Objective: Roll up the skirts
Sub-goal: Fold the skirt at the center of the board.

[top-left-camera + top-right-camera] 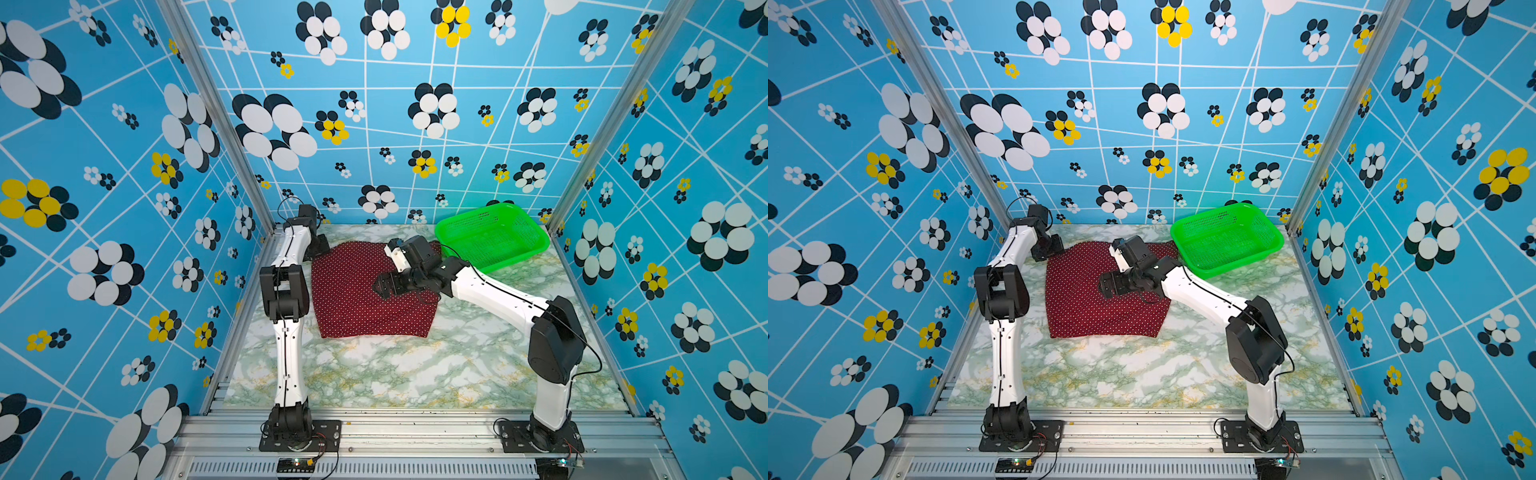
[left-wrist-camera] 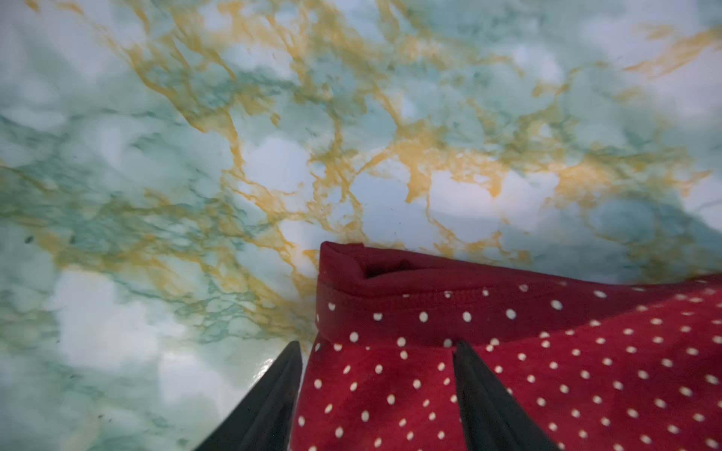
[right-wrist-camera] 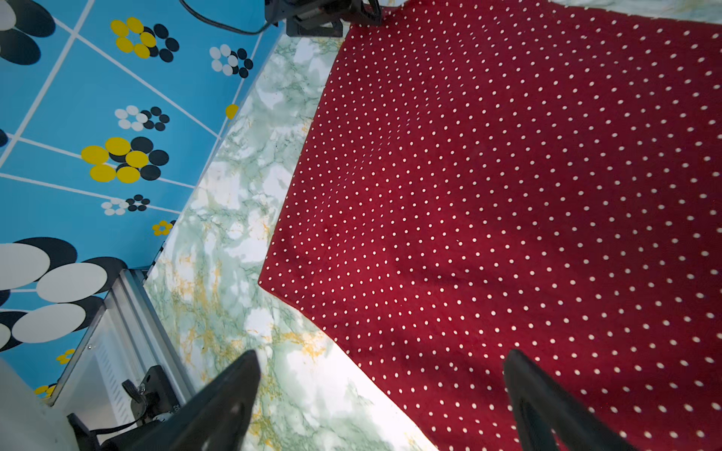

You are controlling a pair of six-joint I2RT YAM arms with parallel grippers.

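Your skirt (image 1: 365, 291) lies flat on the green-and-white marble table (image 1: 395, 374), near the green basket (image 1: 494, 237) at the back. Blue flower walls (image 1: 124, 166) stand around it. Your left gripper (image 2: 377, 343) and right gripper (image 3: 382, 352) both have their fingers apart, holding nothing.

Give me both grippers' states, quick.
Left gripper: open, astride a corner of the skirt, not clamped.
Right gripper: open wide above the skirt, holding nothing.

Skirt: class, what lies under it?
The skirt lies spread on the marble table. Anything beneath the fabric is covered; the right arm hides part of its far side.
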